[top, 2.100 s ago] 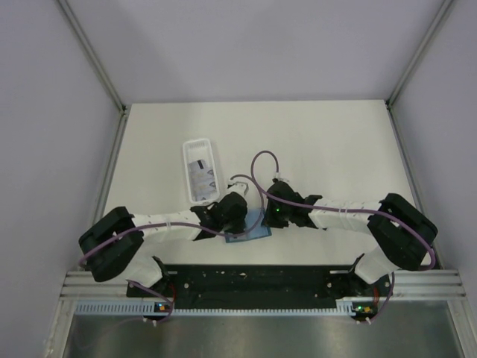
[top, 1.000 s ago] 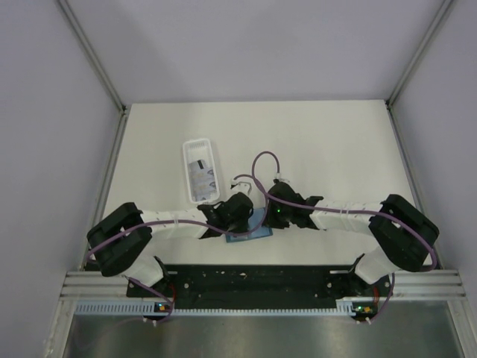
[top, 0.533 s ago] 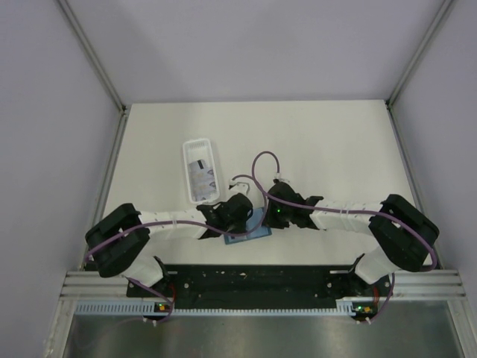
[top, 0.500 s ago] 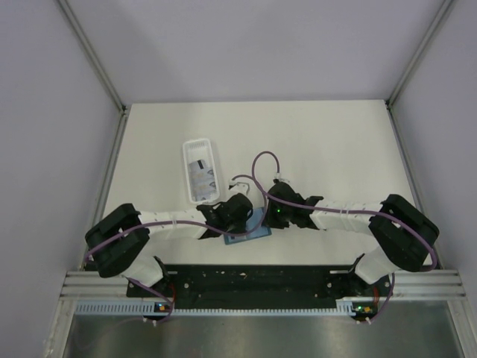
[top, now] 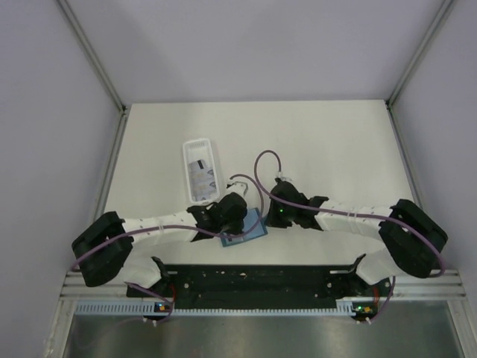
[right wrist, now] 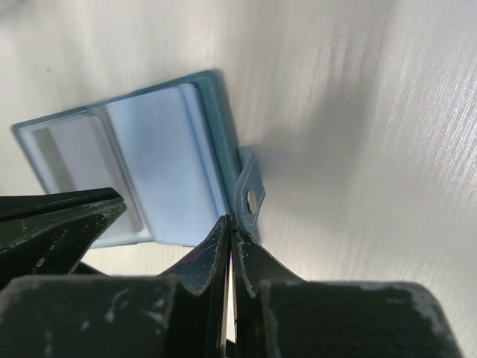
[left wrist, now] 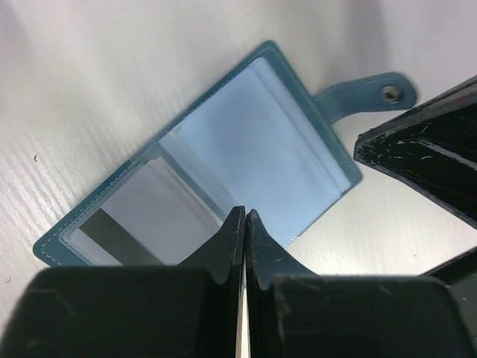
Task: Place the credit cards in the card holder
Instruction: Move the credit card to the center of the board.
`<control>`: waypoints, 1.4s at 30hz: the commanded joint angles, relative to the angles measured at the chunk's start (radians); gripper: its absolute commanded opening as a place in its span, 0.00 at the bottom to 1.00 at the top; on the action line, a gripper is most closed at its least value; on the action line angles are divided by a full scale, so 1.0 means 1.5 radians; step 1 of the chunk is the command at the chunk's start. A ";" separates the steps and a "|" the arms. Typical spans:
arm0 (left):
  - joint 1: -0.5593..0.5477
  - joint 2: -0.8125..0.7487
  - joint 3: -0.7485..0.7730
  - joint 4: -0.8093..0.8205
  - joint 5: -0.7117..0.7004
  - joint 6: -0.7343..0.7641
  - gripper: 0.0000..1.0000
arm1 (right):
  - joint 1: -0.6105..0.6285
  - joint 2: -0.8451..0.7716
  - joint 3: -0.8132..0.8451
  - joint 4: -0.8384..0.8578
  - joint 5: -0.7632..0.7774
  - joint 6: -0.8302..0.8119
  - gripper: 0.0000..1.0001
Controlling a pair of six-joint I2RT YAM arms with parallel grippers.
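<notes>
Left end effector was pinched fully closed with nothing in it, tips right over the near long edge of the card holder. The right end effector was just as closed and empty, tips down by the snap tab. Couldn't tell if either was actually pressing on it.

Risk-wise, imo: closed tips can only push, so a nudge could have skated the holder across the slick surface or let it fold shut, since nothing clamped it. Both wrists were also crowded together over one small thing, so a bump between them looked possible.

The holder itself lay opened flat near the front middle of the surface, teal outside, pale blue clear pockets inside, tab sticking out one side. One pocket seemed to hold a grey card with a dark stripe. The other credit cards sat in the white tray just behind the left wrist.
</notes>
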 commanded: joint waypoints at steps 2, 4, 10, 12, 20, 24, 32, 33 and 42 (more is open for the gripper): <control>0.002 -0.046 0.041 0.042 0.022 0.027 0.00 | -0.008 -0.113 0.021 -0.007 0.035 -0.043 0.08; 0.003 -0.056 0.047 0.044 0.019 0.028 0.00 | -0.012 -0.149 0.026 -0.044 0.060 -0.045 0.16; 0.002 -0.087 0.034 0.049 0.016 0.023 0.00 | -0.096 -0.237 0.019 -0.231 0.160 -0.035 0.26; 0.002 -0.094 0.025 0.049 0.019 0.020 0.00 | -0.163 -0.246 0.008 -0.267 0.155 -0.050 0.27; 0.002 -0.128 -0.009 0.040 0.011 0.007 0.00 | -0.328 -0.199 0.008 -0.304 0.168 -0.129 0.31; 0.002 -0.142 -0.019 0.035 0.005 0.002 0.00 | -0.339 -0.125 0.029 -0.304 0.191 -0.141 0.35; 0.003 -0.162 -0.034 0.023 -0.003 0.004 0.00 | -0.379 -0.070 0.055 -0.254 0.205 -0.179 0.38; 0.002 -0.166 -0.035 0.023 -0.006 0.005 0.00 | -0.384 -0.067 0.057 -0.242 0.195 -0.191 0.40; 0.003 -0.171 -0.039 0.019 -0.012 0.004 0.00 | -0.412 0.011 0.084 -0.185 0.174 -0.244 0.49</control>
